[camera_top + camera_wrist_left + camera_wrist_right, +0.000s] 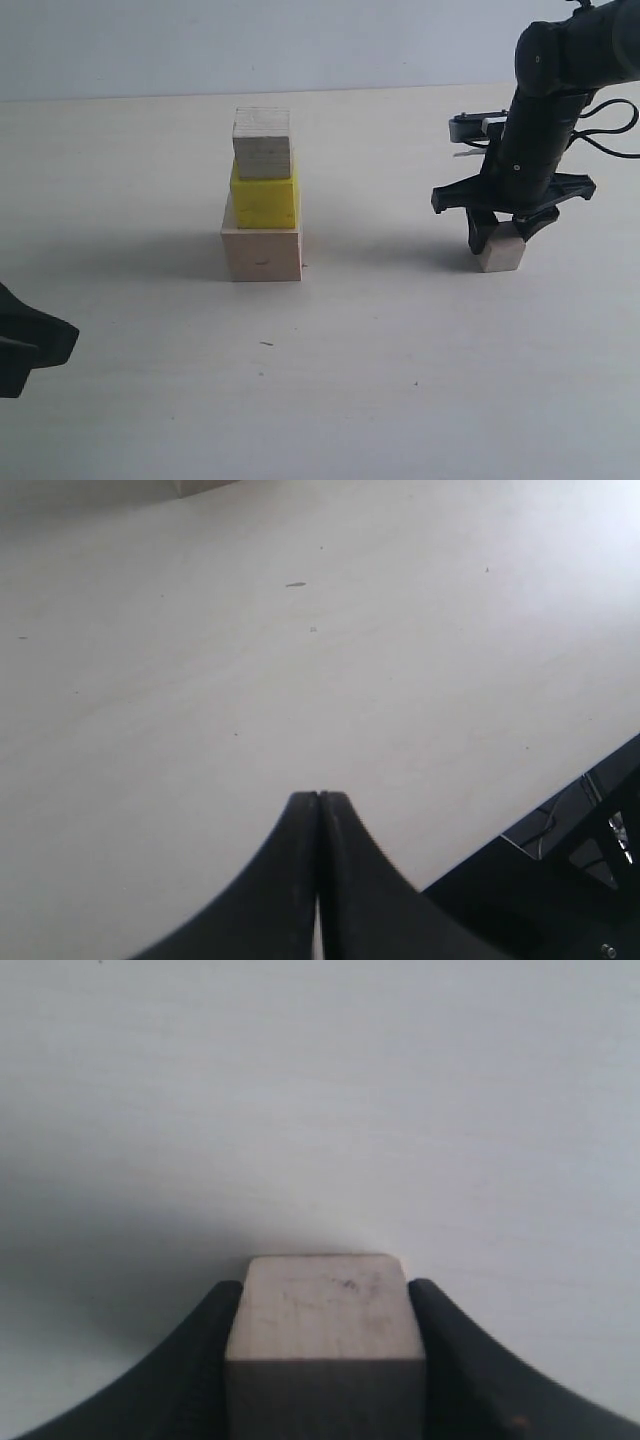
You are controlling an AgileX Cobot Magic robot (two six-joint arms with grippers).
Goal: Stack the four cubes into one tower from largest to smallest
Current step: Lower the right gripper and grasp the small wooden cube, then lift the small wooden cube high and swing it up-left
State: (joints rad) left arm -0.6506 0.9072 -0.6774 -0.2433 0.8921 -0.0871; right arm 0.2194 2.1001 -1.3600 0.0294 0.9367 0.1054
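Note:
Three cubes stand as a column left of centre: the large pale wood cube (262, 254) on the table, the yellow cube (265, 201) on it, the medium grained wood cube (263, 143) on top. The small wood cube (501, 247) (325, 1318) rests on the table at the right. My right gripper (503, 237) (325, 1305) is down over it, a finger pressed against each side, shut on it. My left gripper (40, 340) (319, 798) is raised at the left edge, its fingers pressed together with nothing between them.
The pale table (400, 380) stretches between the column and the small cube. In the left wrist view the table's edge (530, 820) shows with dark frame parts and cables beyond it. Black cables (610, 135) hang behind the right arm.

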